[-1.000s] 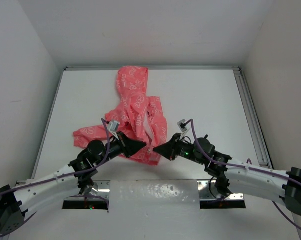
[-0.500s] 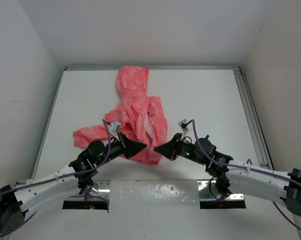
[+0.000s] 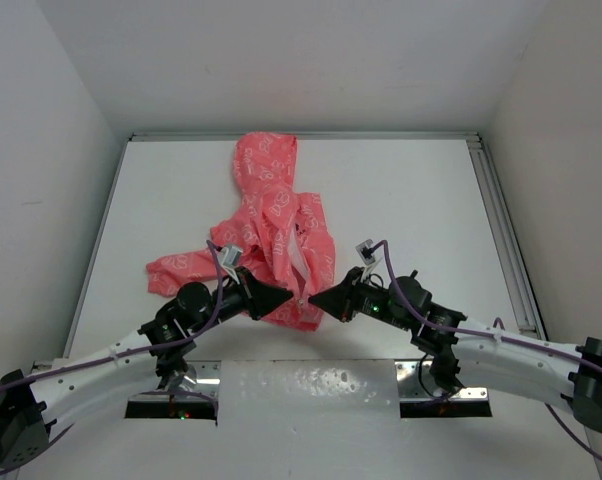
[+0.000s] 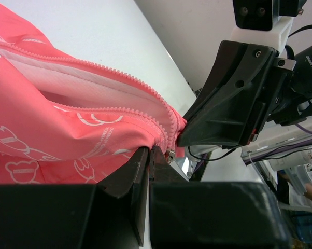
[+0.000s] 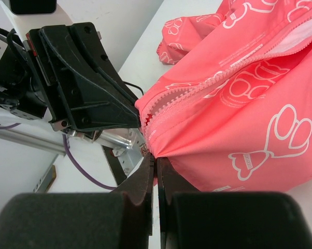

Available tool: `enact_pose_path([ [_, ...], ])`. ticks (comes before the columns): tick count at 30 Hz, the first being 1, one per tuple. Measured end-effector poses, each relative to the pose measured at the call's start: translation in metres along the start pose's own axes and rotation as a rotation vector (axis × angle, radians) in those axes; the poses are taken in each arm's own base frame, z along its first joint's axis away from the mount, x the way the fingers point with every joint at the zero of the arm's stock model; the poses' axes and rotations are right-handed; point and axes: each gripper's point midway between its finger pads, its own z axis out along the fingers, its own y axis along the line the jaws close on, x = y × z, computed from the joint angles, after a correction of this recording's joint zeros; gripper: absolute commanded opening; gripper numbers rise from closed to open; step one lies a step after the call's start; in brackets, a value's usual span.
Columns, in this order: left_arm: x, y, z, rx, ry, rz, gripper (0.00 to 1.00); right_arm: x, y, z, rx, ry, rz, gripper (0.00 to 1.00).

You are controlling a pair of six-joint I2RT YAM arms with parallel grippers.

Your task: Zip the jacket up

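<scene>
**One jacket, two arms, both at the hem**

- One white tabletop (image 3: 411, 200), walled on three sides.
- One jacket (image 3: 271, 215), coral-pink with white outline print. It lies rumpled on the tabletop, a little left of centre, with the hood toward the far edge and the hem toward the arm bases. One sleeve (image 3: 176, 272) is spread out to the left.
- Two arms reach in from the near edge and meet tip to tip at the jacket's near hem.
- Left gripper (image 4: 148, 152): fingers pressed together, pinching the hem fabric just beside the zipper's bottom end.
- Right gripper (image 5: 155, 160): fingers pressed together, pinching the hem where the folds gather, on the other side of the zipper.
- One zipper (image 4: 119, 78): its two rows of pink teeth stand apart, white lining showing between them, and join only at the bottom.
- One small metal slider (image 4: 169, 155), down at the hem, just beside the left fingers.
</scene>
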Motion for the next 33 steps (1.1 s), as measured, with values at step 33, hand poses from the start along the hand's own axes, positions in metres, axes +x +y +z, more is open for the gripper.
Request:
enact_pose_path([
  [33, 0.0064, 0.0085, -0.0011, -0.023, 0.005, -0.016, 0.00, 0.0015, -0.0081, 0.0015, 0.036, 0.002, -0.013, 0.00],
])
